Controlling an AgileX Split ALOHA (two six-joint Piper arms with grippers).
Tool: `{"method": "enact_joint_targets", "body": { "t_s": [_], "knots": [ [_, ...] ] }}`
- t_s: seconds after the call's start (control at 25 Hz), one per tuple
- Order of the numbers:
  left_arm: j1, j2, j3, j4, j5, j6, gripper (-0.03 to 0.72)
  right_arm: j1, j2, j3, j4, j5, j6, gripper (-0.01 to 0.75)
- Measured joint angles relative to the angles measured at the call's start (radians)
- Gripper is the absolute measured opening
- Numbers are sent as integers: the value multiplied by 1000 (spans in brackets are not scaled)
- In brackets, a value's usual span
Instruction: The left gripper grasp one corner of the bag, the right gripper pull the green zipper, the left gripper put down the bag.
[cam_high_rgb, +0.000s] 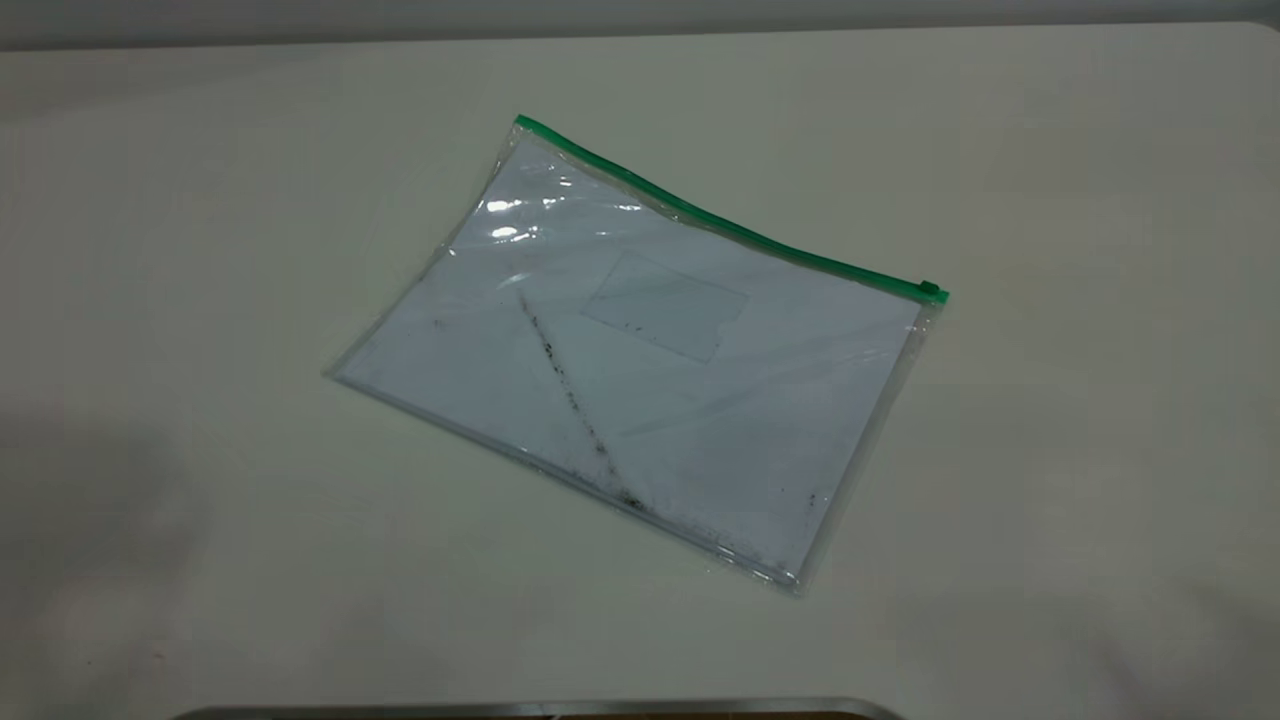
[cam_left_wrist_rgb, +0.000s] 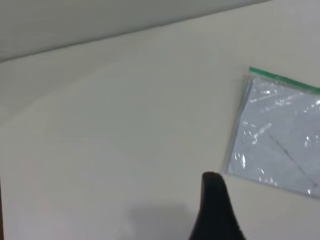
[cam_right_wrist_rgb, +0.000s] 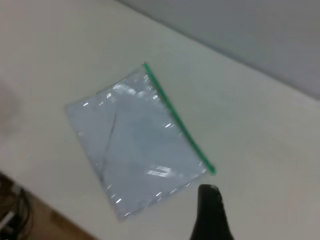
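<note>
The bag (cam_high_rgb: 640, 350) lies flat on the table, a clear pouch with white paper inside, a dark diagonal smudge and a small card pocket. The green zipper (cam_high_rgb: 720, 225) runs along its far long edge, with the slider tab (cam_high_rgb: 931, 291) at the right end. Neither gripper appears in the exterior view. In the left wrist view, the black tip of my left gripper (cam_left_wrist_rgb: 214, 200) hovers off the table, short of the bag (cam_left_wrist_rgb: 280, 135) near one of its plain corners. In the right wrist view, the black tip of my right gripper (cam_right_wrist_rgb: 210, 210) hangs close to the bag's (cam_right_wrist_rgb: 135, 145) slider end (cam_right_wrist_rgb: 211, 171), touching nothing.
The pale table (cam_high_rgb: 200, 250) spreads wide on all sides of the bag. A metal-rimmed edge (cam_high_rgb: 540, 708) shows at the near side in the exterior view. Past the table's edge, the right wrist view shows a brown floor and cables (cam_right_wrist_rgb: 15, 210).
</note>
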Motion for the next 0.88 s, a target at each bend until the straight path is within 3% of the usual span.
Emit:
{"method": "enact_joint_targets", "body": {
  "t_s": [0.4, 0.64, 0.88],
  "knots": [
    [0, -478, 444, 1, 0, -12, 590, 0, -478, 441, 12, 0, 56, 578],
    [0, -733, 667, 1, 0, -5, 590, 0, -707, 627, -22, -4, 56, 578],
    [0, -922, 850, 1, 0, 11, 590, 0, -825, 769, -94, -95, 55, 578]
  ]
}}
